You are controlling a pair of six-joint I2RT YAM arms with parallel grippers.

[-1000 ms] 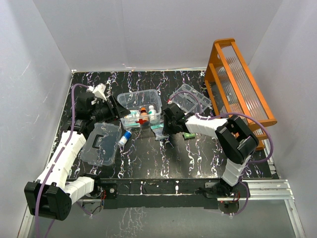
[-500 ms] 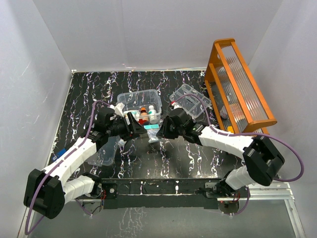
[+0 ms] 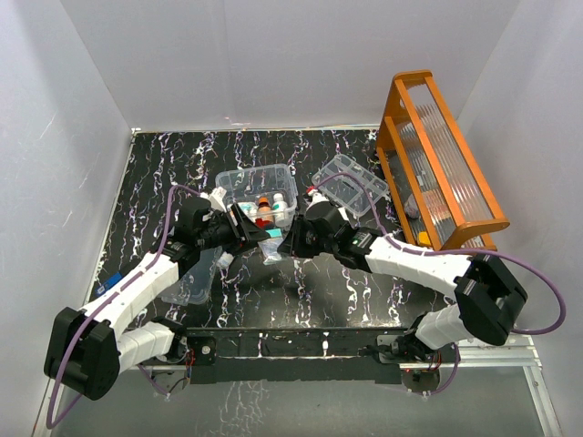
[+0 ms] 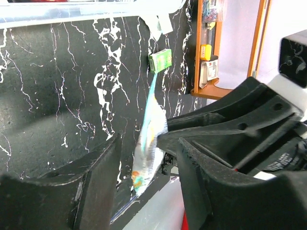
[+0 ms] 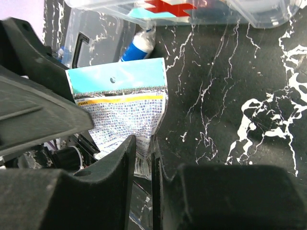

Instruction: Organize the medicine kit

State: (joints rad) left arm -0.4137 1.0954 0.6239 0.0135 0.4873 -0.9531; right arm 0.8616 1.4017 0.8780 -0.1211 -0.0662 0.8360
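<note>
Only edge-on from left wrist, sachet faces right wrist camera

Kit box — cut off by top edge.

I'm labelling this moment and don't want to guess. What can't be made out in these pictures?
- Print on the sachet: right wrist view, too small to read; lower end hidden between the right gripper fingers.
- The lid: top view, mostly under the left arm.
- Contents of the medicine box: top view, too small to name; the right wrist view cuts the box at its top edge.
</note>
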